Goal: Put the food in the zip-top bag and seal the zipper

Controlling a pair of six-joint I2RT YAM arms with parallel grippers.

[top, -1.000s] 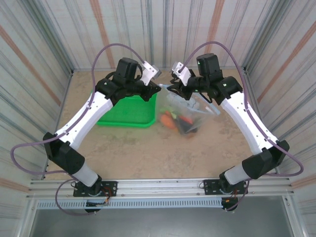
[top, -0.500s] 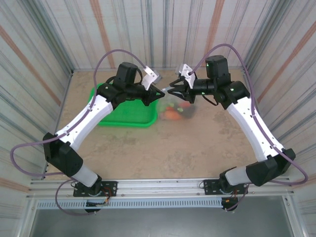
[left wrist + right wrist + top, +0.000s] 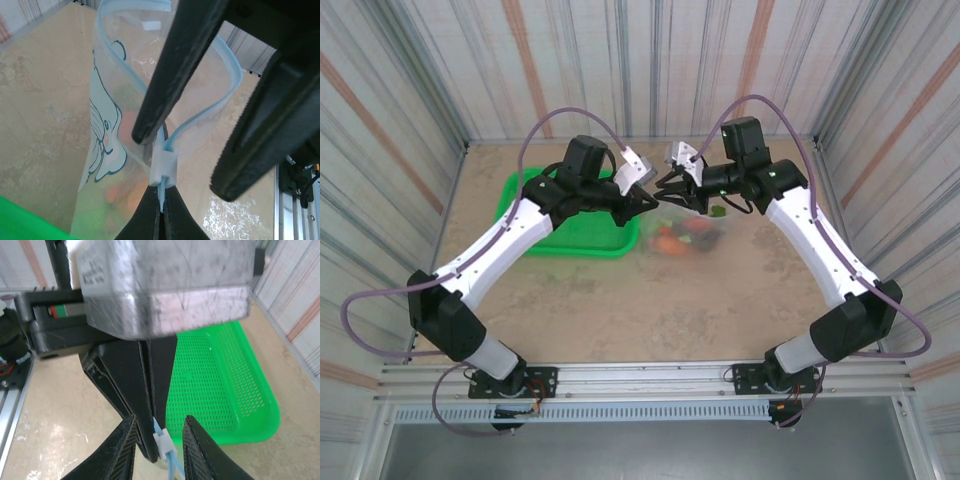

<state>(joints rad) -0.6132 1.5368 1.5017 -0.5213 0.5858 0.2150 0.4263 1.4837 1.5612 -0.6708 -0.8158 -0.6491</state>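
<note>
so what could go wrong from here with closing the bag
The right gripper straddles the white slider without clamping it, so it could slip past and leave the mouth of the zip-top bag gaping.
The left gripper pinches only the end of the zipper; a hard pull might yank it free and the food could spill.
</note>
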